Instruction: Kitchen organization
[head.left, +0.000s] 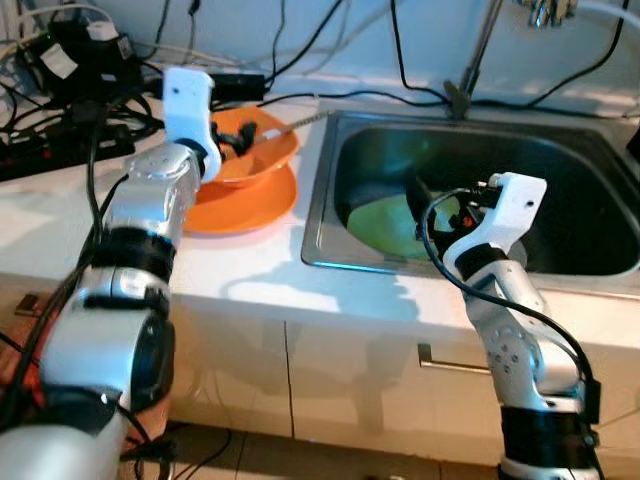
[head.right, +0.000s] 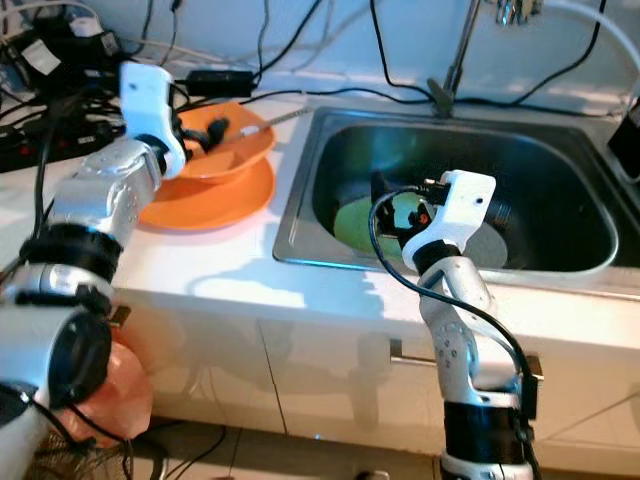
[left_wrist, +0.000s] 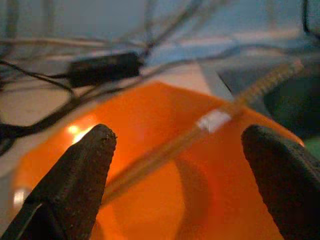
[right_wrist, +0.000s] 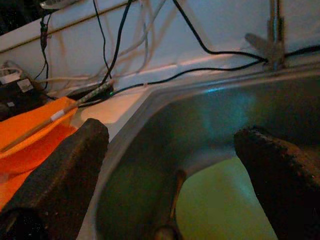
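left gripper: hovering over the orange bowl, fingers spread wide, holding nothing; left wrist view is showing both pads either side of the stick
bowl: sitting on an orange plate on the counter, just left of the sink
stick: thin utensil, chopstick or straw by the look of it, leaning in the bowl with its far end passing over the rim toward the sink
step in hand: looking like a pick of the stick; advising centring the handle between the pads, lowering until both pads are bracketing it, then closing slowly, since a thin round shaft is likely to roll or tip out
sink: holding a green plate and a dark utensil beside it
right gripper: held level over the sink above the green plate, fingers wide apart, nothing gripped
risk: cables are crowding the counter behind the bowl; keeping the left wrist clear of them
writing: no brand, label or text legible; white band on the stick is too blurred to read
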